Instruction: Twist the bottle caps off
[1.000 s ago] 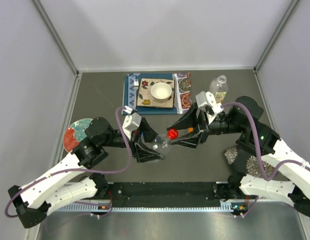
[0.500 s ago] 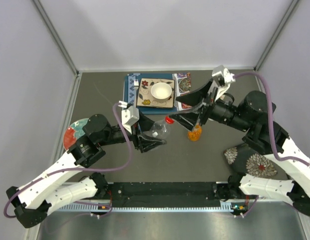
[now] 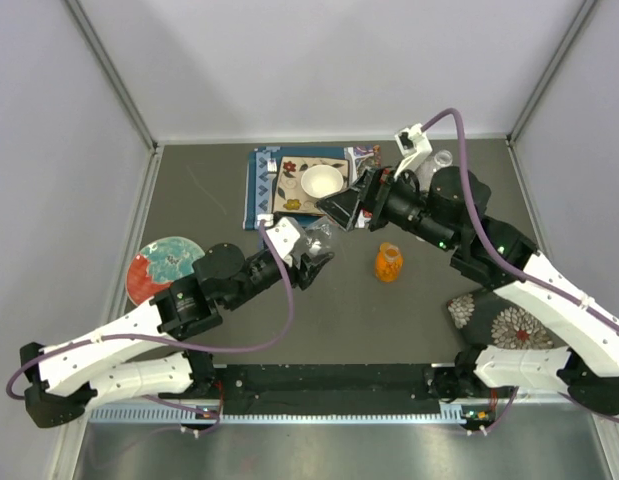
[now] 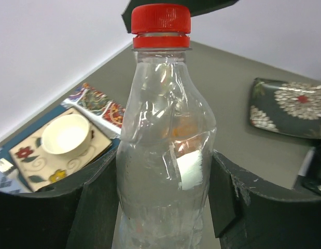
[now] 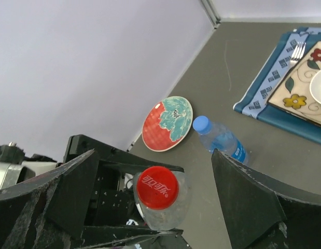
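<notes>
My left gripper (image 4: 163, 179) is shut on the body of a clear bottle (image 4: 165, 129), held upright, with a red cap (image 4: 161, 21) screwed on top. In the top view that bottle (image 3: 315, 238) sits in the left gripper (image 3: 301, 262), and its cap is hidden under my right gripper (image 3: 341, 211). From the right wrist, the red cap (image 5: 157, 188) lies below and between the right gripper's (image 5: 153, 154) wide-open fingers, apart from both. A blue-capped bottle (image 5: 222, 141) stands on the table. A small orange bottle (image 3: 388, 263) stands alone.
A white bowl (image 3: 322, 182) rests on a patterned tile over a blue placemat (image 3: 261, 190) at the back. A red and teal plate (image 3: 159, 268) is at the left, a dark floral plate (image 3: 501, 322) at the right. Another clear bottle (image 3: 442, 158) shows behind the right arm.
The right gripper let go of the red cap, opened wide and swung toward the back. The left arm carried the clear bottle back and tilted it upright. The orange bottle now stands alone.
</notes>
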Controlling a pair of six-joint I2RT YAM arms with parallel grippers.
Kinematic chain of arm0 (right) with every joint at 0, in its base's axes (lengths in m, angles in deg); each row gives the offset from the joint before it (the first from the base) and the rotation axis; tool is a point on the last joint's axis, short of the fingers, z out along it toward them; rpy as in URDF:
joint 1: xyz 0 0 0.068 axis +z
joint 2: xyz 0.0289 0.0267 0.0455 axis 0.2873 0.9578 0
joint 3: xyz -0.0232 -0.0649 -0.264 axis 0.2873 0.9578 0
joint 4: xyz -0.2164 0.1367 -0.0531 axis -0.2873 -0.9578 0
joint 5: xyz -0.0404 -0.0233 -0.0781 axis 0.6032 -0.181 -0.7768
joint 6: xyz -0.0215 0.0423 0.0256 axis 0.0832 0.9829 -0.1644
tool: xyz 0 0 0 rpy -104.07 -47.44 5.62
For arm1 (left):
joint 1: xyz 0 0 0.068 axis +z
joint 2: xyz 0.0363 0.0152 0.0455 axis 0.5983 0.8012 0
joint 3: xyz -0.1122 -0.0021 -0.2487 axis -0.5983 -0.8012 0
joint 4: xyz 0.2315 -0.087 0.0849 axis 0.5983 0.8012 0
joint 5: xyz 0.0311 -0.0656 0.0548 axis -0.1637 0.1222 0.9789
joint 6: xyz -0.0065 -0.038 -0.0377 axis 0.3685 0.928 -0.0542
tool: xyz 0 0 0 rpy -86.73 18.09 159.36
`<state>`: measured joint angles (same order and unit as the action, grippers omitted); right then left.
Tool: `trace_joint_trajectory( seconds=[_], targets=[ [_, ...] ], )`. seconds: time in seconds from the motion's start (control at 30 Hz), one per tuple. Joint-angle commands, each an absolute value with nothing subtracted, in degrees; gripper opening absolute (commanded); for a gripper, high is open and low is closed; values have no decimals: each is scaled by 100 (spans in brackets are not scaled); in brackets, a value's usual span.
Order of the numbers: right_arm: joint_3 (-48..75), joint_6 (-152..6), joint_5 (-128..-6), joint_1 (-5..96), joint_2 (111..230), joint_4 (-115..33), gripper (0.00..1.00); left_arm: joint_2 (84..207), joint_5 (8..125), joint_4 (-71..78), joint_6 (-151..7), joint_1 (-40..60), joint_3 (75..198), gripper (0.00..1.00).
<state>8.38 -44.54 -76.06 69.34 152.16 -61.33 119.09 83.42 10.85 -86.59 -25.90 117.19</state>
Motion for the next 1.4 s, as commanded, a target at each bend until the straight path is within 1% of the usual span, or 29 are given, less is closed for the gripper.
trace_joint_trajectory(
  seconds=[0.0, 0.17, 0.3, 0.37, 0.5, 0.73, 0.77, 0.8, 0.87, 0.9, 0.97, 1.0, 1.07, 1.1, 1.3, 1.37],
  targets=[
    [523, -4265, -7865, 6952, 15303, -6173, 90, 11960, 9375, 852, -9063, -2706, 11871, 2],
    [550, -4212, -7891, 6943, 15391, -6173, 87, 11969, 9525, 808, -9099, -2723, 11836, 2],
    [567, -4203, -7856, 6943, 15461, -6138, 77, 11961, 9552, 799, -9099, -2741, 11818, 2],
    [576, -4195, -7830, 6952, 15488, -6121, 75, 11961, 9543, 790, -9107, -2741, 11809, 2],
    [611, -4195, -7821, 6943, 15506, -6050, 66, 11969, 9552, 799, -9107, -2767, 11801, 3],
    [778, -4221, -7786, 6952, 15488, -5883, 58, 11943, 9543, 808, -9081, -2785, 11783, 3],
    [831, -4230, -7768, 6943, 15479, -5822, 55, 11943, 9543, 808, -9090, -2785, 11783, 3],
    [849, -4221, -7751, 6943, 15479, -5813, 47, 11943, 9534, 808, -9081, -2802, 11783, 3],
    [910, -4238, -7698, 6952, 15479, -5769, 36, 11926, 9499, 807, -9072, -2802, 11792, 3],
    [928, -4238, -7680, 6943, 15488, -5778, 27, 11925, 9490, 808, -9055, -2802, 11792, 3],
    [963, -4238, -7628, 6943, 15479, -5760, 19, 11917, 9455, 799, -9037, -2802, 11809, 3],
    [980, -4247, -7627, 6943, 15471, -5760, 10, 11908, 9438, 807, -9020, -2794, 11818, 3],
    [1042, -4265, -7645, 6943, 15427, -5769, 1, 11873, 9359, 807, -8993, -2802, 11835, 3],
    [1068, -4291, -7645, 6943, 15374, -5760, 0, 11864, 9315, 816, -8958, -2802, 11853, 3],
    [1191, -4774, -7505, 6943, 15163, -5743, 0, 11688, 8648, 834, -8669, -2794, 11871, 3],
    [1226, -5080, -7180, 6943, 15049, -5699, 0, 11609, 8375, 843, -8589, -2767, 11871, 3]
  ],
)
